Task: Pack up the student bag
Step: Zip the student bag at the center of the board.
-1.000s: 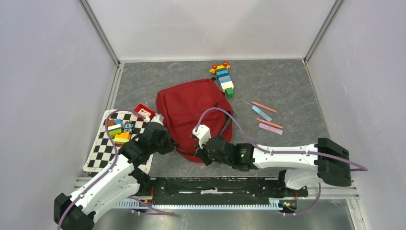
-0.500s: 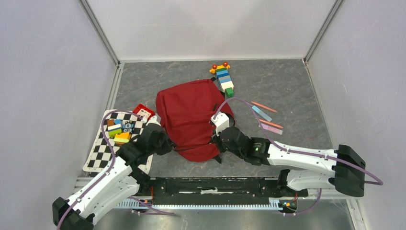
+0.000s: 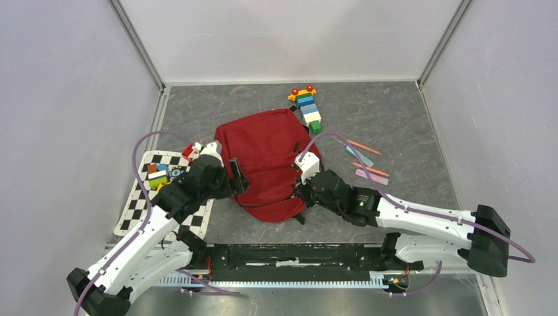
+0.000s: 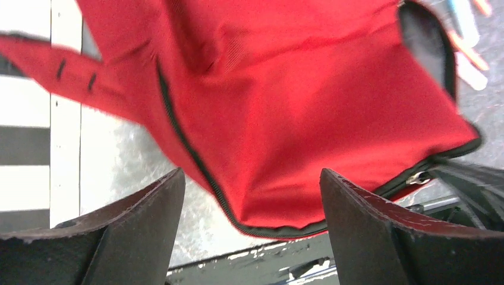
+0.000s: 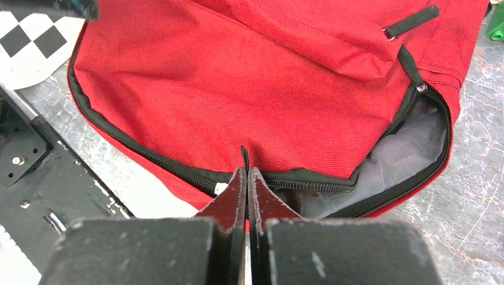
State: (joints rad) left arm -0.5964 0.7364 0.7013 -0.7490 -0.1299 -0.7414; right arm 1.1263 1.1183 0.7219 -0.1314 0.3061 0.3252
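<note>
The student bag (image 3: 263, 158), dark red with black zippers, lies in the middle of the table. Its near-right corner gapes and shows grey lining (image 5: 404, 148). My right gripper (image 3: 301, 193) is at the bag's near edge. In the right wrist view the right gripper (image 5: 246, 172) is shut on the black zipper pull (image 5: 243, 155), which sticks up between its tips. My left gripper (image 3: 238, 179) is open beside the bag's left edge. The left wrist view shows the left gripper (image 4: 249, 178) with wide-apart jaws just short of the bag (image 4: 297, 107), nothing held between them.
A checkered board (image 3: 141, 197) with coloured blocks (image 3: 161, 178) lies at the left, a small red box (image 3: 192, 151) at its far corner. A brick tower (image 3: 306, 108) lies beyond the bag, pens (image 3: 365, 161) to its right. The black rail (image 3: 296, 253) runs along the near edge.
My left gripper has opened, let go of the bag's left edge and shifted slightly farther in. The right gripper, still shut, has moved right along the zipper.
</note>
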